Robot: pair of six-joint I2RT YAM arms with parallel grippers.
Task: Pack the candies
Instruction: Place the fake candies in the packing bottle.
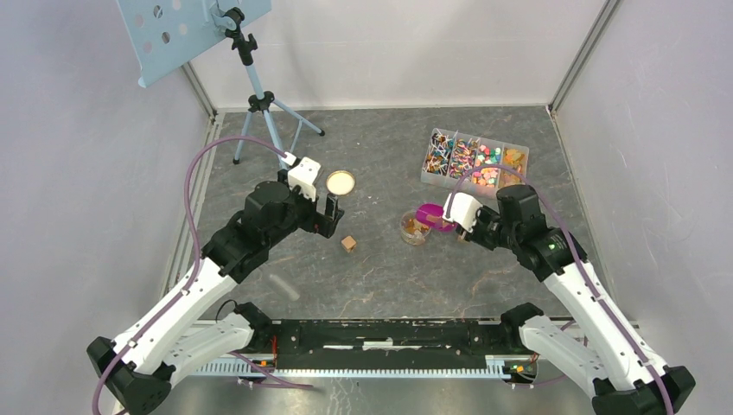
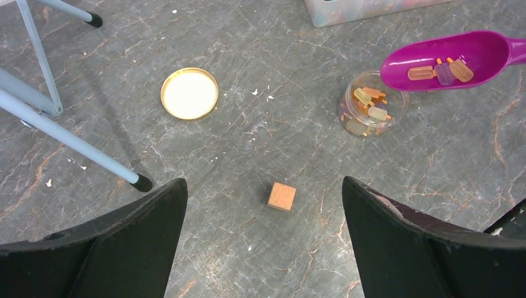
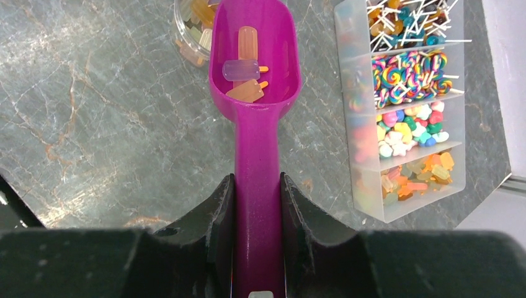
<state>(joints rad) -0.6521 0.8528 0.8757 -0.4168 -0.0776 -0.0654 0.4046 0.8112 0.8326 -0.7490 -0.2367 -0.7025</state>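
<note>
the right gripper (image 3: 256, 180) is pressed tight on the handle of the purple scoop (image 3: 255, 136), holding it out level. the bowl of the scoop has three lolly-shaped candies (image 3: 240, 69) in it, and its front lip hangs over the rim of the small clear jar (image 2: 372, 105). the jar already has several candies at the bottom. from these angles it's hard to say how full it is, but it looks well short of the top.

the left gripper (image 2: 263, 183) is spread wide with nothing in it, hovering above a wooden cube (image 2: 282, 196) on the table.

so the packing looks partly done. some candies are in the jar, and one scoopful is ready to tip in but hasn't been poured. most of the candies are in the divided plastic box (image 3: 372, 208) beside the scoop, sorted by kind. the gold lid (image 2: 190, 93) lies flat on the table, well apart from the jar. probably the pour, maybe more scoops, and closing the jar are left.
</note>
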